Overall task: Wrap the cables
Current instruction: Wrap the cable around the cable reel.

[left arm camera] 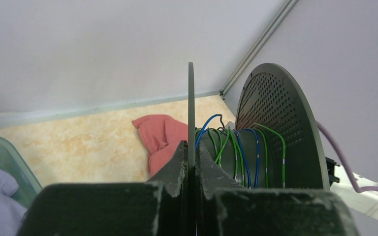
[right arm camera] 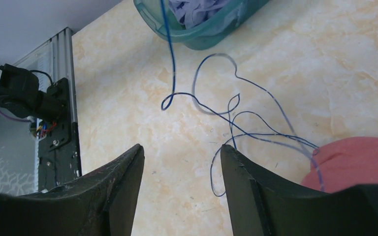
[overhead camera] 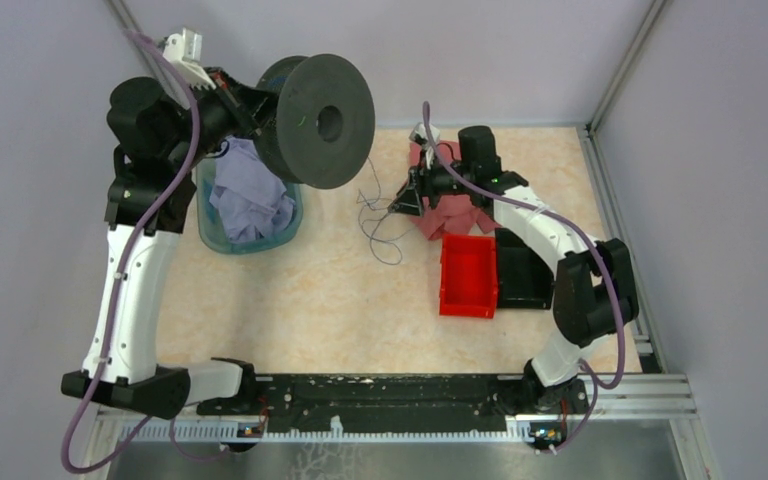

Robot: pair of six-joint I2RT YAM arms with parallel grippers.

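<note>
The cables (overhead camera: 380, 228) are thin dark wire lying in loose loops on the table between the spool and a red cloth. In the right wrist view the cables (right arm camera: 236, 105) look blue, and one strand rises toward the top edge. My right gripper (right arm camera: 182, 147) hangs open well above the table with nothing between its fingers; one loop runs beside its right finger. In the top view the right gripper (overhead camera: 405, 200) is at the cloth's left edge. My left gripper (left arm camera: 191, 150) is shut on the thin flange of the black spool (overhead camera: 315, 120), held high. Blue and green wire (left arm camera: 246, 147) is wound on its core.
A teal basket (overhead camera: 215, 230) of purple cloth stands under the spool. The red cloth (overhead camera: 440, 210) lies behind a red bin (overhead camera: 468, 275) and a black bin (overhead camera: 525, 270). Walls and a metal rail (overhead camera: 610, 200) close in the back and right.
</note>
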